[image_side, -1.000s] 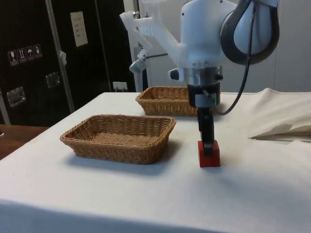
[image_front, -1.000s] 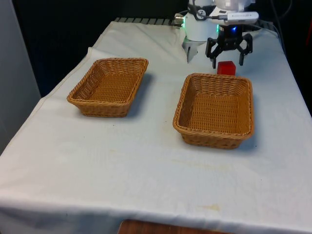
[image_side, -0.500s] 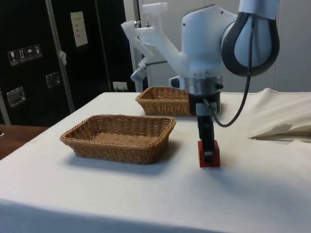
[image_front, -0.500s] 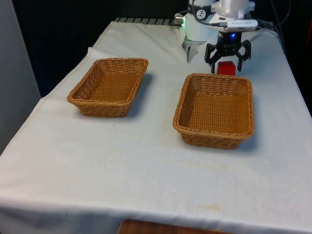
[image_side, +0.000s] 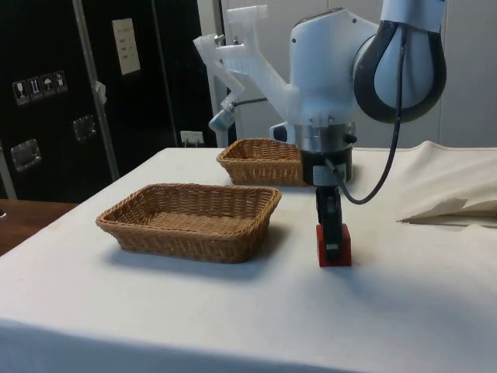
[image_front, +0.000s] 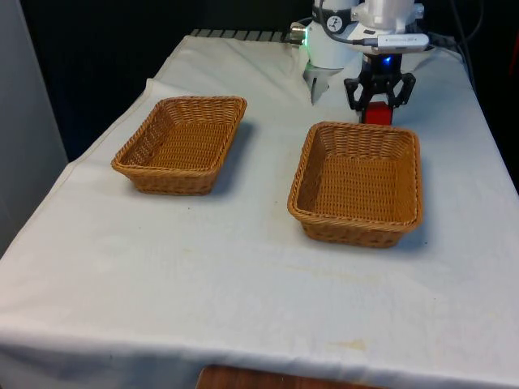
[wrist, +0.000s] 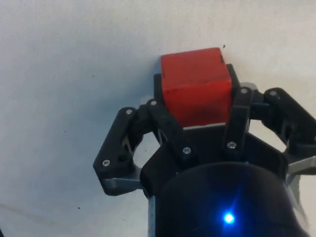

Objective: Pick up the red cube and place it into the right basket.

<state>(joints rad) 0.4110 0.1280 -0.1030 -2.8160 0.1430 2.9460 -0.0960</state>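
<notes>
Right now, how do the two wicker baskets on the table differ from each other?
The basket on the front view's right sits next to the red cube, where the gripper has closed on it; the basket on the front view's left has nothing beside it. The right one lies nearer the front camera, the left one farther back. Both are rectangular, brown wicker and empty.

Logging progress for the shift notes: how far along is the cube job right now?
Done: the end effector has reached the red cube and shut on its sides. In hand: the grasp, with the cube on the white cloth behind the right basket. Left: lifting it, carrying it over that basket and releasing; both baskets hold nothing.
</notes>
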